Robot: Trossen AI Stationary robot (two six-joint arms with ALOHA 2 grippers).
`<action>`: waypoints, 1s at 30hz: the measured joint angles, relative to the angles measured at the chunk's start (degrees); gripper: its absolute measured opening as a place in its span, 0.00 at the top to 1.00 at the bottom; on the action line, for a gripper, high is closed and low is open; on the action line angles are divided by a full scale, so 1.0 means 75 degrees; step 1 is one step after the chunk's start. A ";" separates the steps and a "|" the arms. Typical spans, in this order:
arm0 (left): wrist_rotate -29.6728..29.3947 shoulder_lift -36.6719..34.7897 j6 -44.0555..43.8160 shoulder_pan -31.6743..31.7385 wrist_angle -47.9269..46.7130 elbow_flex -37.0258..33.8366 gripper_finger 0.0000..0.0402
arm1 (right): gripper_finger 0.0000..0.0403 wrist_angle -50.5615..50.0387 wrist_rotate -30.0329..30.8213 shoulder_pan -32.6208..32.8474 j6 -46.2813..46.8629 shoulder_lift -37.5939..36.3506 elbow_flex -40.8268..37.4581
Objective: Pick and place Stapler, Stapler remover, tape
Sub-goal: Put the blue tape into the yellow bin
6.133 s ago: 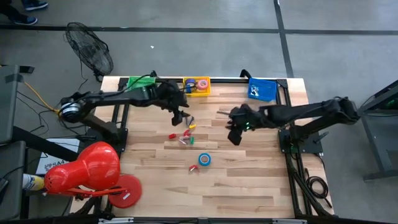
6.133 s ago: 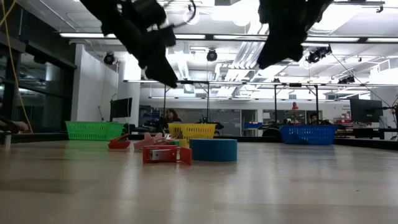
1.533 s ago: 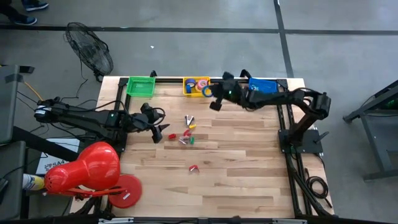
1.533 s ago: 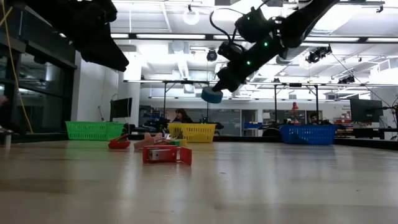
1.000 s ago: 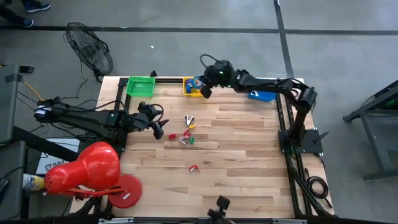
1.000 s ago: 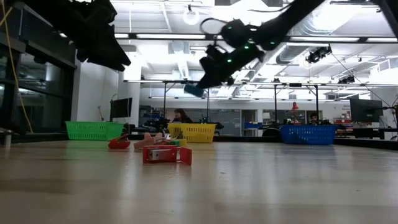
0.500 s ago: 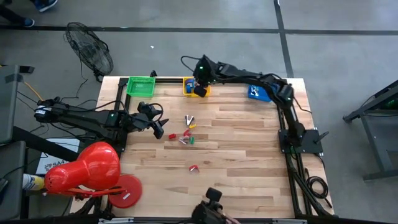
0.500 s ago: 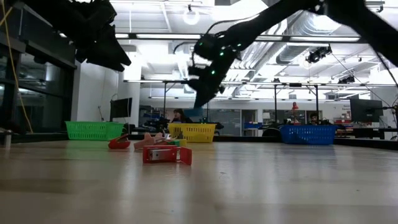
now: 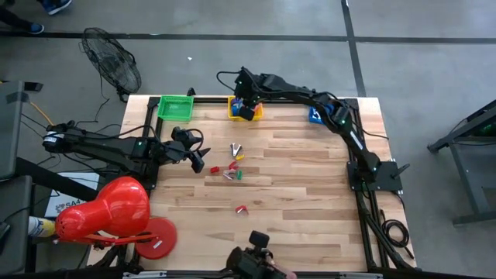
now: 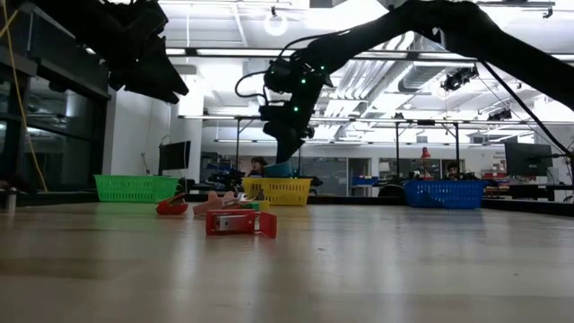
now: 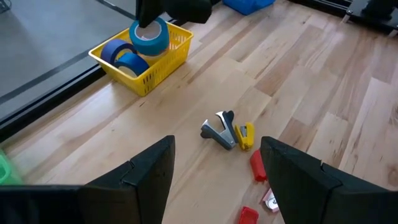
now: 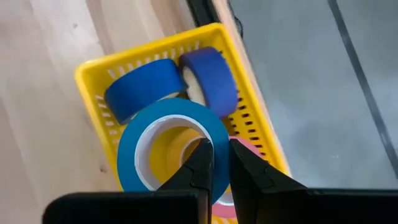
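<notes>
the right gripper [image 12: 214,163], clamped on a blue tape roll [image 12: 168,146], has swung over the yellow basket [image 9: 245,108], ready to drop it; the left gripper [image 11: 214,165] waits open near the staple removers [image 11: 229,132].

Blue tape [image 12: 168,134], yellow basket [image 12: 233,81]

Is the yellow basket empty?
No. The yellow basket already holds blue tape rolls, and the right gripper holds another blue roll over it.

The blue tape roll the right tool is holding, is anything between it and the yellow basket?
Nothing visible blocks it. The right tool pinches the wall of the light blue tape roll directly above the yellow basket. Two darker blue rolls already lie inside, so it would land against them.
</notes>
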 joint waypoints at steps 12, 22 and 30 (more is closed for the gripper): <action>0.0003 0.0000 0.0012 0.0000 -0.0005 0.0000 0.42 | 0.95 0.0190 0.0100 -0.0016 0.0120 0.0094 -0.0014; 0.0015 0.0000 0.0017 0.0000 -0.0002 0.0000 0.42 | 0.95 0.0381 0.0015 0.0036 0.0258 0.0094 -0.0213; 0.0012 -0.0001 0.0035 -0.0001 -0.0005 0.0000 0.42 | 0.79 0.0381 0.0000 0.0038 0.0392 0.0094 -0.0213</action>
